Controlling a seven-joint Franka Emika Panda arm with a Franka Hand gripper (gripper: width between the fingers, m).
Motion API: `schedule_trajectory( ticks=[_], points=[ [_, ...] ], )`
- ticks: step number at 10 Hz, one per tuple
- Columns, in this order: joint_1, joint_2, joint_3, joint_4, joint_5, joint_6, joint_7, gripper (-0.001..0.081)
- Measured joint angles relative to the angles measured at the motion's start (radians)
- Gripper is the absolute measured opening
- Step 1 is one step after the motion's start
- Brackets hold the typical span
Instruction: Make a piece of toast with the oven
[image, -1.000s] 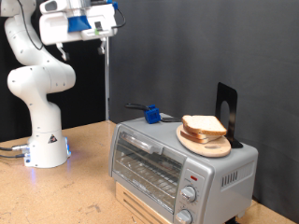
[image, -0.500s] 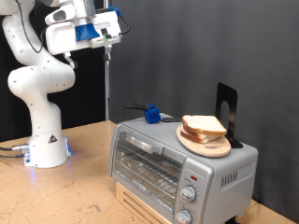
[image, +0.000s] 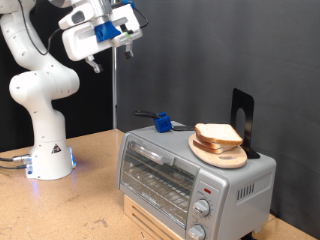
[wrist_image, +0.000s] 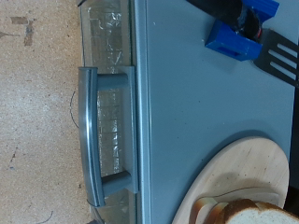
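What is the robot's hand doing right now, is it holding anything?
Gripper: high up, over the oven, with no fingers in the wrist view; it is open.

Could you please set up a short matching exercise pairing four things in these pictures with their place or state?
Things:
1. oven
2. bread slices
3. blue tool
4. claw

Places or states:
A. high in the air, holding nothing
B. stacked on a round wooden plate
C. door shut, on the wooden table
D. on the oven's top, towards the exterior view's left

Pairs: 1-C, 2-B, 3-D, 4-A
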Motion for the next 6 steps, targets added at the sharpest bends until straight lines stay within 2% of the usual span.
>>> schedule_trajectory(
  ticks=[4,6],
  points=[
    [0.003,0.073,-0.003,0.029,-0.001,0.016,0.002,0.0808],
    [-0.003,0.117,-0.003,0.028,-0.01,0.069,0.012,0.0808]
  ],
)
